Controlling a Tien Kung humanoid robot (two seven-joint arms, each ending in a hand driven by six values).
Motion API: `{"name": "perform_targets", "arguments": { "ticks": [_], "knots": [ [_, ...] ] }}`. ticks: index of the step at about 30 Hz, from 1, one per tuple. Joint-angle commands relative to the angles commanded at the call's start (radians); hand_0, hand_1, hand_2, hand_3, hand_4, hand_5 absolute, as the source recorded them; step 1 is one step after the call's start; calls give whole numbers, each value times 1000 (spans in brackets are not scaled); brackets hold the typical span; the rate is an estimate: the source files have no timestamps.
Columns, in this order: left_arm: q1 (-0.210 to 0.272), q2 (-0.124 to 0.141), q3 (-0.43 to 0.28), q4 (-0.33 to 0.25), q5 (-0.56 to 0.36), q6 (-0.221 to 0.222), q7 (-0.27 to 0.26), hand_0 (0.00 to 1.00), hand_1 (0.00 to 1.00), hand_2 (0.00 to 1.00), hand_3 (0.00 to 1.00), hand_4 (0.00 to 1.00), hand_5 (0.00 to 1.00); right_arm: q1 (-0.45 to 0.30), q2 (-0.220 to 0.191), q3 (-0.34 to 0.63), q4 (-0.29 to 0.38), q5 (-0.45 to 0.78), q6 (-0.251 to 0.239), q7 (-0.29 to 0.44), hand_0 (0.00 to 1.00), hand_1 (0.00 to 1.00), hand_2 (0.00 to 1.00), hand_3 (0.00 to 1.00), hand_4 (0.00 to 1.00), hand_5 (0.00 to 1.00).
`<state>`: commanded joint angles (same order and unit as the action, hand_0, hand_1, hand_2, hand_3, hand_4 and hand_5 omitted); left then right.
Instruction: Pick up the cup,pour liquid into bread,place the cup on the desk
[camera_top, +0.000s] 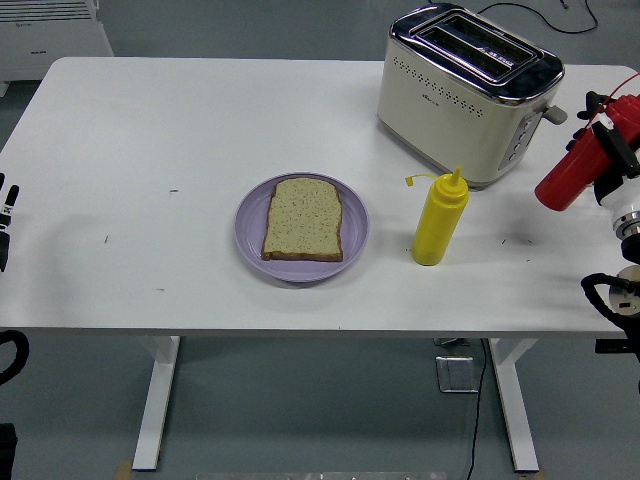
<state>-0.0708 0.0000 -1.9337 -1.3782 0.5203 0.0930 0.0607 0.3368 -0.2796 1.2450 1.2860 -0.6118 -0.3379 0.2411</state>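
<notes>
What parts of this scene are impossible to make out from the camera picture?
- Right robot hand, head view: mostly cut off by the right edge; its grip on the red bottle is unclear.
- Left robot hand: only fingertips show at the left edge.
- Toaster slots: insides too dark.

A cream-and-chrome toaster (468, 92) stands at the far right of a white table (150, 150), its two slots facing up. Just in front of it, a yellow squeeze bottle (439, 220) stands upright with its cap hanging off the nozzle. A white appliance (50, 35) sits on the floor beyond the table's far left corner.
</notes>
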Motion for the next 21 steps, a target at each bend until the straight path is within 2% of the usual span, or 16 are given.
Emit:
{"name": "perform_targets", "arguments": {
  "ticks": [11,12,21],
  "knots": [
    [-3,0,2,0,0,0,0,778,732,727,660,524,927,-14,0,-141,-29,-182,-72,112,161,259,354,405,669,129],
    [-4,0,1,0,0,0,0,777,731,727,660,524,928,-14,1,-149,-31,-192,-77,118,194,262,359,405,667,130],
    [-3,0,0,1,0,0,-1,778,731,727,660,524,927,-14,13,-216,-69,-197,-110,177,217,259,366,408,665,135]
  ]
}}
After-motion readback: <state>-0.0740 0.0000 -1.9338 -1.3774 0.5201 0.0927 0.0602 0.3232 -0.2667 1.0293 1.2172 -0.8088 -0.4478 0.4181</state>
